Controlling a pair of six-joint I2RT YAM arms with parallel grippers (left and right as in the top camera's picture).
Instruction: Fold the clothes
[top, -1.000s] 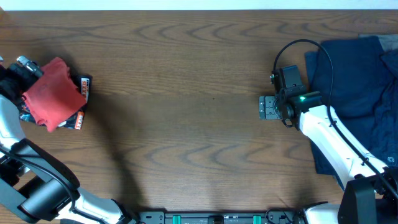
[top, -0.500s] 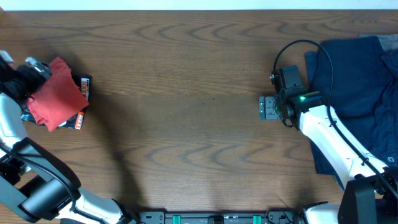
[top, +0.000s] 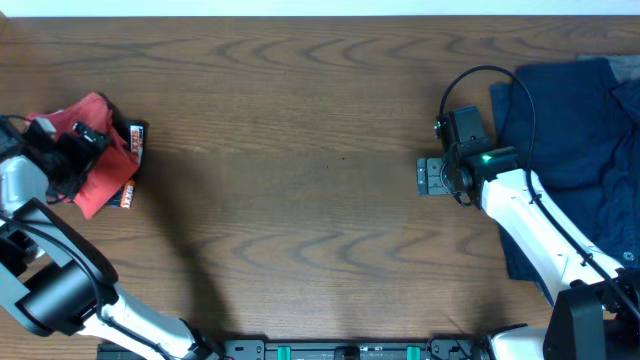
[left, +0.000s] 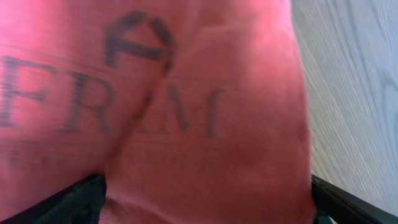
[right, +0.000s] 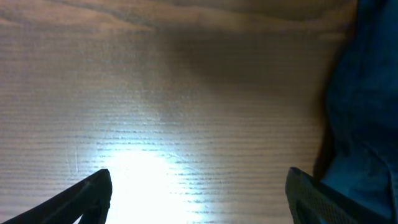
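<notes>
The coral-red T-shirt (top: 104, 178) is seen crumpled in a heap at the 9 o'clock edge of the table (top: 300, 200), lying partly over a small black shirt (top: 133, 140) that shows at its 3 o'clock side. The left gripper (top: 62, 150) is set directly on the heap's 9 o'clock half. In the left wrist view its fingers (left: 81, 202) are spread wide, with red cloth filling the gap but not pinched. The heap's long axis is judged to run roughly from 12 to 6 o'clock, so the cloth would have to be drawn towards 3 o'clock onto bare table to be spread. The right gripper (top: 432, 173) is held released and empty well apart at 3 o'clock, just beside the dark navy garments (top: 570, 120); the left arm is plainly the nearer
</notes>
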